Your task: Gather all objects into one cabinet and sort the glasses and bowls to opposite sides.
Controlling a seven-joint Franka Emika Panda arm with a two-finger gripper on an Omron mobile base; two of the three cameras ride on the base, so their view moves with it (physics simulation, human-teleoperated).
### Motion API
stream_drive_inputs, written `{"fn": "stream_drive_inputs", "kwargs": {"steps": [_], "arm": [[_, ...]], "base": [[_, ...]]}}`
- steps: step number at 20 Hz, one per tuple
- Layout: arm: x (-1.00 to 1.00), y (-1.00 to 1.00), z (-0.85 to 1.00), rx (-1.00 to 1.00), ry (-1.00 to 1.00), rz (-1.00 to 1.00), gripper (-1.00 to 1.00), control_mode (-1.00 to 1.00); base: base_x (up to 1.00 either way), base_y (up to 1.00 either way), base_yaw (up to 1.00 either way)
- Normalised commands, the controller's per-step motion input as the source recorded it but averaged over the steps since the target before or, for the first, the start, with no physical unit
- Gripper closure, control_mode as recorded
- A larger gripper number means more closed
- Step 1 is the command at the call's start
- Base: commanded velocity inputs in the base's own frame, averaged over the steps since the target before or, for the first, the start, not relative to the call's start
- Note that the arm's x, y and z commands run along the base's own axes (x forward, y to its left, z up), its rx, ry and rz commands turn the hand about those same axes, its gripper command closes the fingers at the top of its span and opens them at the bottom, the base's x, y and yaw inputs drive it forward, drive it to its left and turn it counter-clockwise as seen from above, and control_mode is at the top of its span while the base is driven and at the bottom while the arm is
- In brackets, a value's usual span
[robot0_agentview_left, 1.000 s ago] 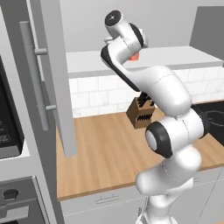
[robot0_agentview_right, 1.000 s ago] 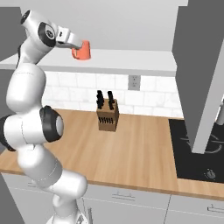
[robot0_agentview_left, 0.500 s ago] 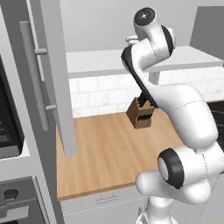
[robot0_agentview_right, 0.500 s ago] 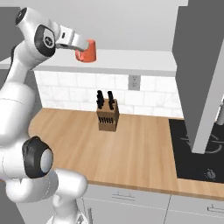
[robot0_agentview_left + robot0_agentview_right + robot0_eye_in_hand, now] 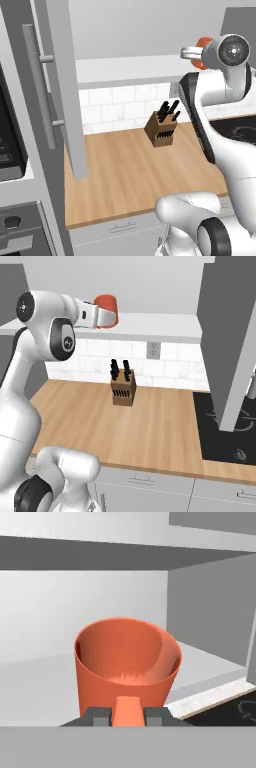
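My gripper [image 5: 103, 317] is shut on the handle of a small orange-red cup [image 5: 107, 307], one of the glasses, and holds it upright just above the white shelf [image 5: 155, 326] of the open grey cabinet. In the hand view the cup [image 5: 127, 662] sits right over the fingertips [image 5: 102, 714], with the shelf floor [image 5: 40, 677] behind it and a cabinet side wall [image 5: 210, 612] to its right. From the left base view the cup [image 5: 201, 46] peeks out behind my wrist. The cabinet door [image 5: 62, 85] with its silver bar handle [image 5: 39, 85] stands open at the left. The bowls are out of view.
A wooden knife block [image 5: 123, 388] stands on the wood counter [image 5: 150, 426] below the shelf. A black cooktop [image 5: 225, 431] lies to the right, under another open grey door [image 5: 230, 341]. A dark microwave [image 5: 9, 135] sits at the far left.
My arm has swung to the right along the shelf, carrying the orange-red cup with it. The grip has stayed shut and the base has not moved.
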Motion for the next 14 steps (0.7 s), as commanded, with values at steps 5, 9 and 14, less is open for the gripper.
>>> {"fn": "stream_drive_inputs", "kwargs": {"steps": [5,9,14], "arm": [[-0.90,0.10,0.00,-0.16,-0.03,0.35,1.00,-1.00],[-0.82,0.31,-0.08,-0.22,0.10,0.44,1.00,-1.00],[-0.43,0.26,-0.02,-0.14,0.01,0.11,1.00,-1.00]], "base": [[0.00,0.00,0.00],[0.00,0.00,0.00],[0.00,0.00,0.00]]}}
